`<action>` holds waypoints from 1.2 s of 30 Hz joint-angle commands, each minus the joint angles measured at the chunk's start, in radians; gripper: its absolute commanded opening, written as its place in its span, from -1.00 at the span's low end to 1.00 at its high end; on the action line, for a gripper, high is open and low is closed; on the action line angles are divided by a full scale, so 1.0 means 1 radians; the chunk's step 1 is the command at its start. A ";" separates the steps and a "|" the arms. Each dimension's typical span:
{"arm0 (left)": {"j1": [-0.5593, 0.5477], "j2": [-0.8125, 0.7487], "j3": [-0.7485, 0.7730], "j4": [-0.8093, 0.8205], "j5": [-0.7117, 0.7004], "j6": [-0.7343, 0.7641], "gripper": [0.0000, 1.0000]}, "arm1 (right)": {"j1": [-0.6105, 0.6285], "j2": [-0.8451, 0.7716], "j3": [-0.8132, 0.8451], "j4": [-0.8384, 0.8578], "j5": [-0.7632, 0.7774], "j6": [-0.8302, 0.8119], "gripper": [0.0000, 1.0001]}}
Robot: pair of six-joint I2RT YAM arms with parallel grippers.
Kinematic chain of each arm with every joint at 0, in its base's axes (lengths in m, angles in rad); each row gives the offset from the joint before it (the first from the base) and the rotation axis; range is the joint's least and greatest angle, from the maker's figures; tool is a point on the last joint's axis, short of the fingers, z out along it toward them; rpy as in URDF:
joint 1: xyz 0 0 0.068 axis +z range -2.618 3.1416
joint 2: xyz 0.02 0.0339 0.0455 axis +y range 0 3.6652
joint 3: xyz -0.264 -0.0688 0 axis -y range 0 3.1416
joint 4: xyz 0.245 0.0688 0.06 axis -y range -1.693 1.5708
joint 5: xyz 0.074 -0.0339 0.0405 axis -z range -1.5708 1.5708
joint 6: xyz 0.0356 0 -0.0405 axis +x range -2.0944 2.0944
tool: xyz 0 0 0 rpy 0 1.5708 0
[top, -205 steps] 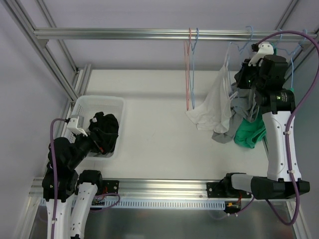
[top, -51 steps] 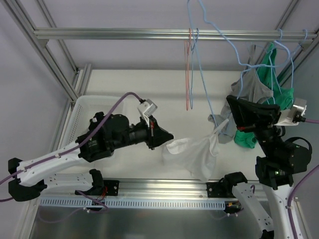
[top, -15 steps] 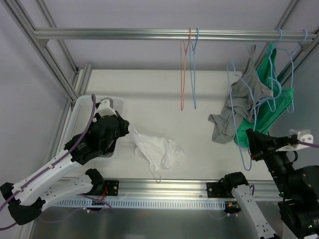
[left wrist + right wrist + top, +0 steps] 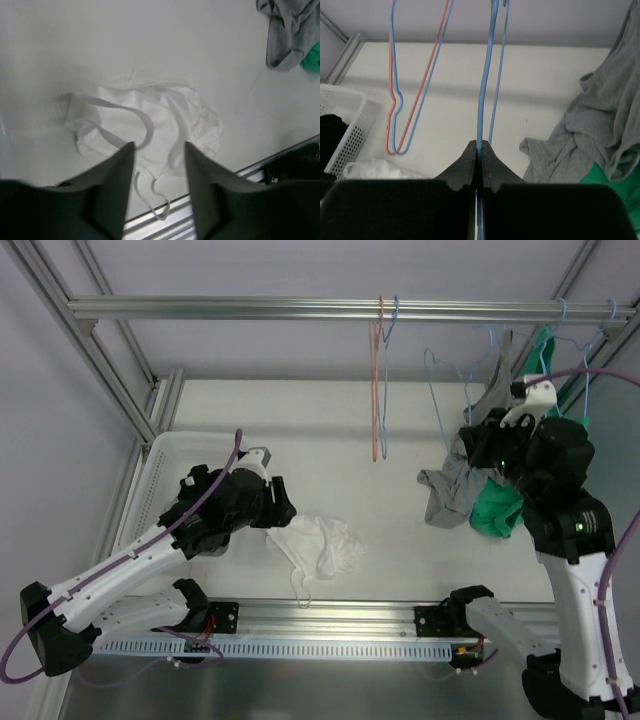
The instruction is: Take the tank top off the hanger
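Observation:
The white tank top point(image 4: 322, 546) lies crumpled on the table near the front edge, free of any hanger. In the left wrist view the tank top point(image 4: 150, 125) spreads out below my left gripper point(image 4: 159, 150), whose jaws stand open with nothing between them. From above, the left gripper point(image 4: 283, 508) hovers at the garment's left edge. My right gripper point(image 4: 481, 146) is shut on the wire of a bare blue hanger point(image 4: 486, 85). In the top view the right gripper point(image 4: 468, 440) holds that blue hanger point(image 4: 440, 390) up near the rail.
A pink and a blue hanger point(image 4: 380, 390) hang empty from the aluminium rail point(image 4: 250, 308). A grey garment point(image 4: 447, 492) and a green one point(image 4: 498, 512) hang at the right. A white basket point(image 4: 165, 455) holding black clothes stands at the left.
The left jaws have opened and let go of the white tank top, which now lies on the table. The right arm has moved the blue hanger towards the rail.

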 commanded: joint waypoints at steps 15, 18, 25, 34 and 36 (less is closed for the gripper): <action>-0.023 -0.305 -0.109 -0.054 0.237 0.086 0.97 | 0.030 0.407 0.316 0.175 -0.035 -0.079 -0.99; -0.023 -0.320 -0.115 -0.069 0.221 0.094 0.97 | 0.080 0.450 0.304 0.171 0.062 -0.100 -0.99; -0.026 -0.279 -0.116 -0.066 0.225 0.093 0.97 | 0.159 0.494 0.253 0.177 0.209 -0.105 -0.99; -0.096 -0.239 -0.083 -0.054 0.185 0.079 0.97 | 0.234 0.506 0.241 0.207 0.173 -0.064 -0.99; -0.124 -0.202 -0.075 -0.040 0.169 0.079 0.97 | 0.242 0.511 0.246 0.210 0.156 -0.052 -0.99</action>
